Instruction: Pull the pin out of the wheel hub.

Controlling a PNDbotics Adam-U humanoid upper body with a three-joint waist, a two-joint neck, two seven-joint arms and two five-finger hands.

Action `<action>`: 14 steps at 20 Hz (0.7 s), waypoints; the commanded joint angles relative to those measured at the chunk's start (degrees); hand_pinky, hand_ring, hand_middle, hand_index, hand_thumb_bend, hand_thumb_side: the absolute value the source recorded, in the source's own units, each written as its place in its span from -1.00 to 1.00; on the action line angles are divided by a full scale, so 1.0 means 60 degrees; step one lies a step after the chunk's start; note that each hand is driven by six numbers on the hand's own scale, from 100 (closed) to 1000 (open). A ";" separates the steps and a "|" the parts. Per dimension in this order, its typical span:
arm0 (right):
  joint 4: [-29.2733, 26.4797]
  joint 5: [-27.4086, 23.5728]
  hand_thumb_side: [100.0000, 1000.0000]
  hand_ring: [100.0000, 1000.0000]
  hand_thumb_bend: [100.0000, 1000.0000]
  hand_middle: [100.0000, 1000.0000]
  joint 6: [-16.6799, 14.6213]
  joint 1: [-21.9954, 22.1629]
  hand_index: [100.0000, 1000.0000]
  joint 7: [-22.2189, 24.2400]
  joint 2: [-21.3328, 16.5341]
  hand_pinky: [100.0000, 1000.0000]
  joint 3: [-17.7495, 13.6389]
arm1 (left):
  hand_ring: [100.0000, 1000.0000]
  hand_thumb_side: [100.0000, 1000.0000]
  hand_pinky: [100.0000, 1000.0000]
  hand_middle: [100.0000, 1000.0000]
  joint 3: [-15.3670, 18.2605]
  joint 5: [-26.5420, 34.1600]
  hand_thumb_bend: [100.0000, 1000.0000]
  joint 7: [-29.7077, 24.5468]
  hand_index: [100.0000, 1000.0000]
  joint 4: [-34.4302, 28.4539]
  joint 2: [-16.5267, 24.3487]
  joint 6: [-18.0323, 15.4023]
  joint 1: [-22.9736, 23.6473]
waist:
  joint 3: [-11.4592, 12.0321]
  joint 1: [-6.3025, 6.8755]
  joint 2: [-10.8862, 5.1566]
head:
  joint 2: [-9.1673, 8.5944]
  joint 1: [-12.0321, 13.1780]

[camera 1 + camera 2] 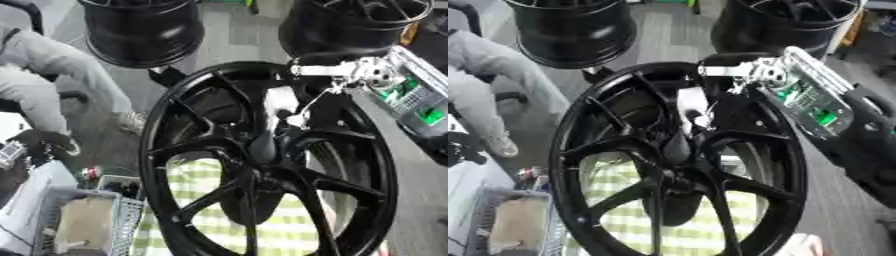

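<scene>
A large black wheel hub point(262, 165) lies flat in the middle, its spokes meeting at a dark centre point(254, 172). My right arm comes in from the upper right, with a silver wrist point(754, 72) and a green board point(811, 107) on the forearm. The right hand point(302, 100) is black and reaches over the upper rim, above the spokes. A small white piece point(696, 111) shows at the hand, just above a dark elongated part point(677, 146) over the hub centre. Black on black hides how the hand stands. I cannot make out the pin for certain.
Two more black rims point(144, 32) point(350, 25) stand at the back. A person in grey point(44, 65) sits at the left. A mesh basket point(122, 220) holding a tan block lies at the lower left. A green-and-white checked cloth point(284, 225) lies under the wheel.
</scene>
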 commanded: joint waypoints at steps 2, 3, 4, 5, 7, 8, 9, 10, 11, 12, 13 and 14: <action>0.0059 0.0075 -1.00 0.18 -1.00 -0.15 -0.0007 -0.0164 0.17 -0.0287 -0.0200 0.27 -0.0172 | 0.11 0.82 0.42 0.14 -0.0008 -0.0002 -1.00 -0.0027 0.41 -0.0149 0.0086 -0.0008 -0.0122 | 0.0007 0.0019 -0.0094 | -0.0024 -0.0003; 0.0076 0.0087 -1.00 0.15 -1.00 -0.18 -0.0005 -0.0174 0.15 -0.0341 -0.0205 0.26 -0.0191 | 0.11 0.82 0.42 0.14 -0.0009 -0.0002 -1.00 -0.0029 0.41 -0.0150 0.0086 -0.0008 -0.0124 | 0.0009 0.0016 -0.0094 | -0.0024 -0.0002; 0.0083 0.0101 -1.00 0.13 -1.00 -0.19 0.0003 -0.0192 0.13 -0.0397 -0.0217 0.26 -0.0226 | 0.11 0.82 0.42 0.14 -0.0011 -0.0003 -1.00 -0.0030 0.41 -0.0150 0.0086 -0.0007 -0.0124 | 0.0009 0.0014 -0.0095 | -0.0024 0.0003; 0.0076 0.0109 -1.00 0.13 -1.00 -0.19 0.0012 -0.0206 0.13 -0.0449 -0.0232 0.26 -0.0262 | 0.11 0.82 0.42 0.14 -0.0011 -0.0005 -1.00 -0.0032 0.41 -0.0150 0.0086 -0.0005 -0.0124 | 0.0008 0.0012 -0.0095 | -0.0024 0.0006; 0.0034 0.0119 -1.00 0.12 -1.00 -0.23 0.0041 -0.0241 0.10 -0.0529 -0.0276 0.27 -0.0345 | 0.11 0.82 0.42 0.14 -0.0012 -0.0010 -1.00 -0.0035 0.41 -0.0150 0.0089 -0.0003 -0.0123 | 0.0004 0.0005 -0.0096 | -0.0024 0.0006; 0.0002 0.0121 -1.00 0.11 -1.00 -0.24 0.0063 -0.0261 0.09 -0.0568 -0.0299 0.27 -0.0402 | 0.11 0.82 0.42 0.14 -0.0012 -0.0013 -1.00 -0.0036 0.41 -0.0149 0.0090 -0.0001 -0.0122 | 0.0003 0.0001 -0.0097 | -0.0024 0.0011; -0.0034 0.0122 -1.00 0.11 -1.00 -0.24 0.0086 -0.0280 0.09 -0.0604 -0.0325 0.27 -0.0457 | 0.11 0.82 0.42 0.14 -0.0012 -0.0015 -1.00 -0.0037 0.41 -0.0149 0.0091 0.0000 -0.0122 | 0.0001 -0.0002 -0.0099 | -0.0024 0.0015; -0.0074 0.0115 -1.00 0.11 -1.00 -0.24 0.0111 -0.0301 0.09 -0.0646 -0.0352 0.27 -0.0523 | 0.11 0.82 0.42 0.14 -0.0011 -0.0015 -1.00 -0.0038 0.41 -0.0151 0.0091 0.0002 -0.0124 | -0.0002 -0.0004 -0.0101 | -0.0024 0.0019; -0.0117 0.0082 -1.00 0.11 -1.00 -0.25 0.0138 -0.0319 0.09 -0.0693 -0.0377 0.26 -0.0590 | 0.11 0.83 0.42 0.14 -0.0010 -0.0015 -1.00 -0.0038 0.41 -0.0152 0.0091 0.0004 -0.0124 | -0.0005 -0.0006 -0.0103 | -0.0024 0.0024; -0.0171 0.0028 -1.00 0.10 -1.00 -0.26 0.0169 -0.0344 0.09 -0.0749 -0.0411 0.26 -0.0665 | 0.11 0.82 0.42 0.14 -0.0009 -0.0015 -1.00 -0.0040 0.41 -0.0152 0.0094 0.0007 -0.0122 | -0.0011 -0.0008 -0.0106 | -0.0024 0.0030; -0.0235 -0.0039 -1.00 0.10 -1.00 -0.26 0.0201 -0.0368 0.09 -0.0802 -0.0452 0.26 -0.0738 | 0.11 0.83 0.42 0.14 -0.0008 -0.0018 -1.00 -0.0040 0.41 -0.0150 0.0096 0.0009 -0.0120 | -0.0017 -0.0010 -0.0109 | -0.0024 0.0033; -0.0315 -0.0116 -1.00 0.10 -1.00 -0.26 0.0237 -0.0397 0.09 -0.0861 -0.0503 0.25 -0.0823 | 0.11 0.83 0.42 0.14 -0.0006 -0.0020 -1.00 -0.0039 0.41 -0.0150 0.0100 0.0010 -0.0119 | -0.0023 -0.0014 -0.0114 | -0.0024 0.0037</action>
